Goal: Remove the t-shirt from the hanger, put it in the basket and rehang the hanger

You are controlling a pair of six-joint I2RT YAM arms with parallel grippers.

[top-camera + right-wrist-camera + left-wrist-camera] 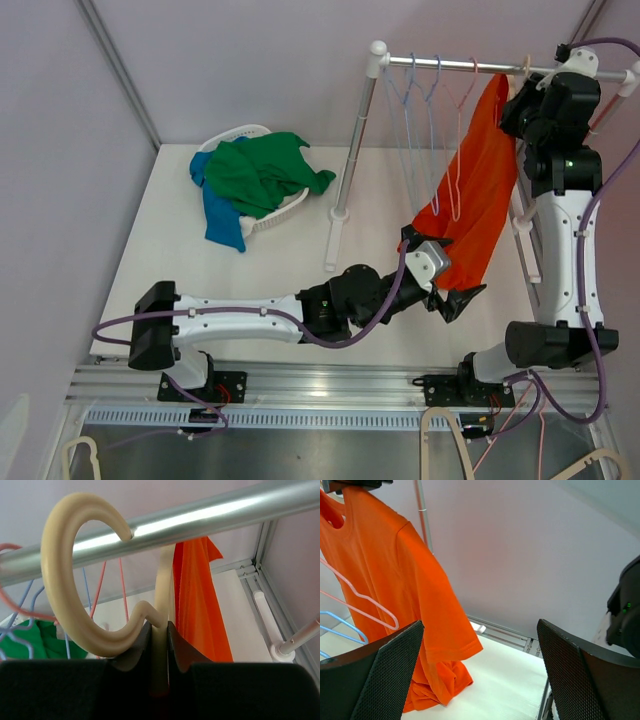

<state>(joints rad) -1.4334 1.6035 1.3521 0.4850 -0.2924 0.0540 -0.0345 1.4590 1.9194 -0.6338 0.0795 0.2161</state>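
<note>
Pinching the neck of a cream hanger just under its hook, the right hand is closed narrowly at the metal rail. The left hand hovers spread wide beside the lower part of the orange t-shirt. The t-shirt hangs from that hanger at the rail's right end, collar up, long axis vertical, hem bunched on the tabletop. It looks light, soft and limp; a pinch at the sleeve or hem would likely serve best.
</note>
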